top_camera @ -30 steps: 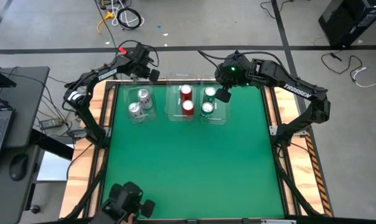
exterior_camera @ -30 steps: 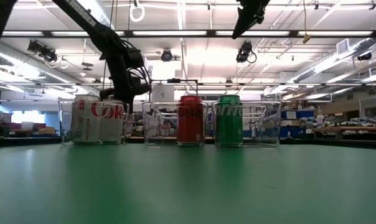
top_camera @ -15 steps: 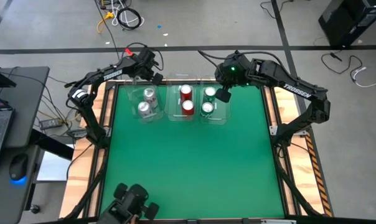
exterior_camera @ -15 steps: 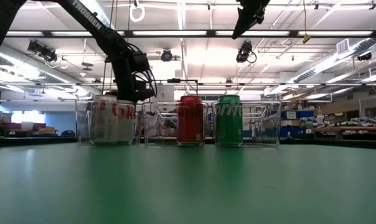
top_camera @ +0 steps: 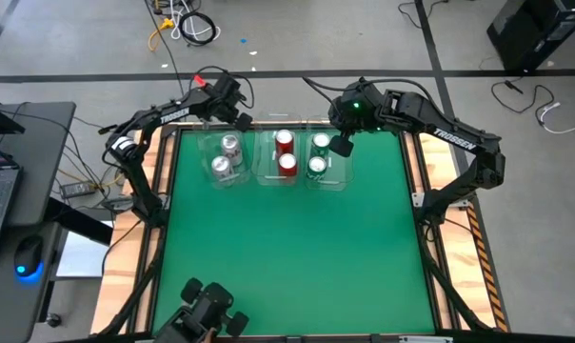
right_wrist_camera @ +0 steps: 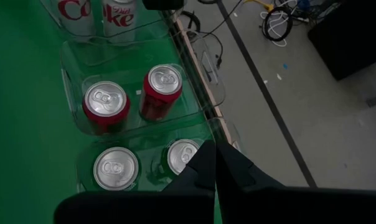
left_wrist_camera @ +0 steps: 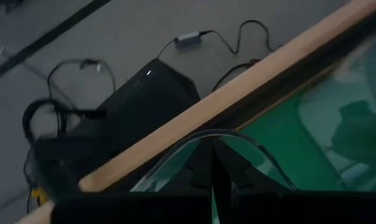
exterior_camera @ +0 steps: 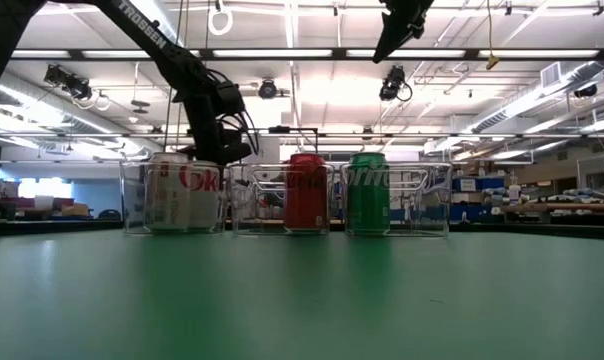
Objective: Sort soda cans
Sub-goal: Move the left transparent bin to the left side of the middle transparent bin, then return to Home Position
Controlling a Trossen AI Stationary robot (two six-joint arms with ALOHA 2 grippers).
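All six soda cans (top_camera: 286, 164) stand upright in clear bins (top_camera: 330, 181) along the tabletop's far edge. My left gripper (top_camera: 232, 107) clamps the silver pair's bin rim; my right gripper (top_camera: 341, 145), fingers together, hangs beside the green pair.

Grey floor (top_camera: 78, 38) (cables strewn), strip lights (exterior_camera: 282, 53) — open workshop

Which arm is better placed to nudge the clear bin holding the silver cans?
Left: its gripper sits at the far rim of the clear plastic bin with the silver cans; the right gripper hovers by the green cans' bin.
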